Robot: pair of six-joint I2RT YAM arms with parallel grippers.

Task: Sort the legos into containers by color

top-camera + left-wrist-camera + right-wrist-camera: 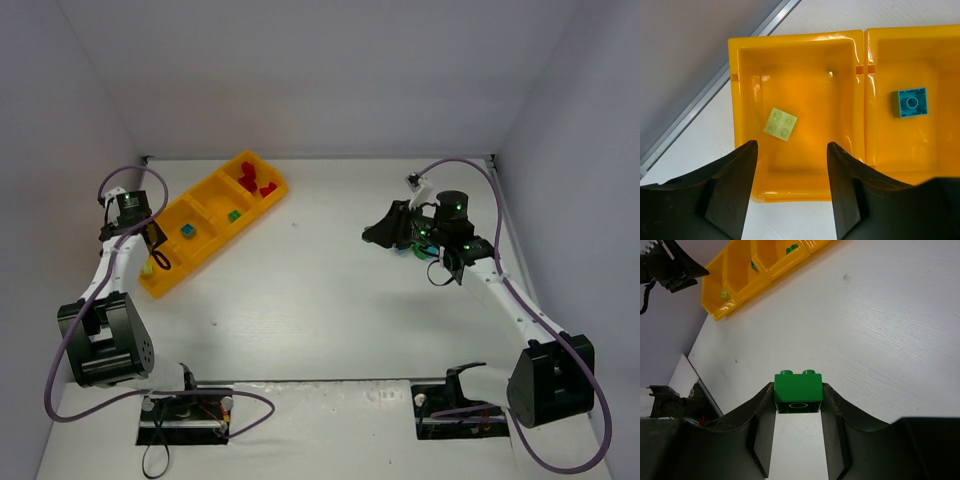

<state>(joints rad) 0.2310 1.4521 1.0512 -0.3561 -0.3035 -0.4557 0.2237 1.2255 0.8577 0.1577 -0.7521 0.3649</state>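
The yellow-orange tray (pixel 165 283) lies slantwise at the far left. Its far compartment holds red bricks (pixel 255 183), followed by a green brick (pixel 233 215), a blue brick (pixel 186 232) and a yellow-green brick (pixel 148 268). My left gripper (pixel 792 150) is open and empty above the end compartment, where the yellow-green brick (pixel 780 124) lies. The blue brick (pixel 911 102) is in the neighbouring compartment. My right gripper (pixel 798 395) is shut on a dark green brick (pixel 798 390) and holds it above the table at the right (pixel 372 233).
White walls enclose the table on three sides, and the tray sits close to the left wall. In the right wrist view the tray (pixel 715 310) is far off at the top left, with the left arm (pixel 670 265) beside it. Small green and teal spots (pixel 415 250) show under the right wrist.
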